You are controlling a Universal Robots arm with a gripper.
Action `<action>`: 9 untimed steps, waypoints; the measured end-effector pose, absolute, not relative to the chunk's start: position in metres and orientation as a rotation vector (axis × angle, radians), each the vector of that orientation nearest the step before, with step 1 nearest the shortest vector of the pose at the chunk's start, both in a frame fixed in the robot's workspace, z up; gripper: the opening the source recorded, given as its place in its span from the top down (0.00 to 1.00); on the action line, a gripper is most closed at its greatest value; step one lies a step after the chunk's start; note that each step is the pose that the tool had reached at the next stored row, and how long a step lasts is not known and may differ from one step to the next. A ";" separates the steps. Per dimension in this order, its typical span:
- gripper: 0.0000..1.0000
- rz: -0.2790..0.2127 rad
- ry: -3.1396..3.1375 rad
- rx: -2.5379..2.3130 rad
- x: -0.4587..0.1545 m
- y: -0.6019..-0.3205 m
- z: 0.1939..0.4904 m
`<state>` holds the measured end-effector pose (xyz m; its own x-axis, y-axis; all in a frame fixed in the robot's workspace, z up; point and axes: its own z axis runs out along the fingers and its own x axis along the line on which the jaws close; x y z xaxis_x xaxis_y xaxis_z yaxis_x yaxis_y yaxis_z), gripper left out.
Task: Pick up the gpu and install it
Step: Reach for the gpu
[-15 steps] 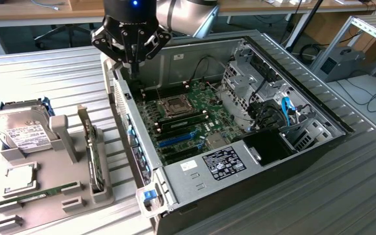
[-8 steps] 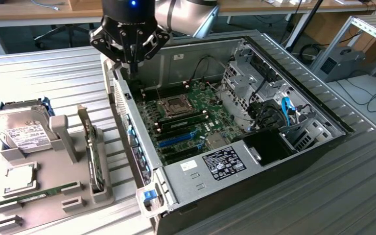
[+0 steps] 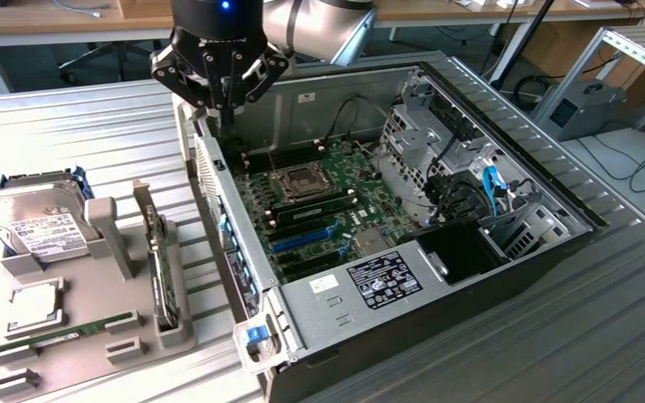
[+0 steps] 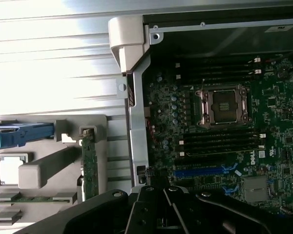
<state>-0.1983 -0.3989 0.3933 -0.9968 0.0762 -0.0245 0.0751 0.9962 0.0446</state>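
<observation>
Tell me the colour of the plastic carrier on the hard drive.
Blue. The carrier on the hard drive shows best in the wrist view.

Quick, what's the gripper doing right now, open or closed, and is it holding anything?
Gripper: closed, holding nothing. The gpu stands in the grey rack, apart from it.

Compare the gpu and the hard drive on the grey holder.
The gpu stands on its thin edge in a slot; the hard drive also stands on edge, its broad face to the side. The gpu is dark and slim; the hard drive is silver, boxy, white-labelled. Both sit in the grey holder.
</observation>
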 end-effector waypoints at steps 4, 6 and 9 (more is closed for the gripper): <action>0.89 0.068 3.112 0.118 -0.199 -0.399 0.393; 0.89 0.068 3.112 0.118 -0.200 -0.399 0.393; 0.89 0.068 3.112 0.118 -0.201 -0.399 0.393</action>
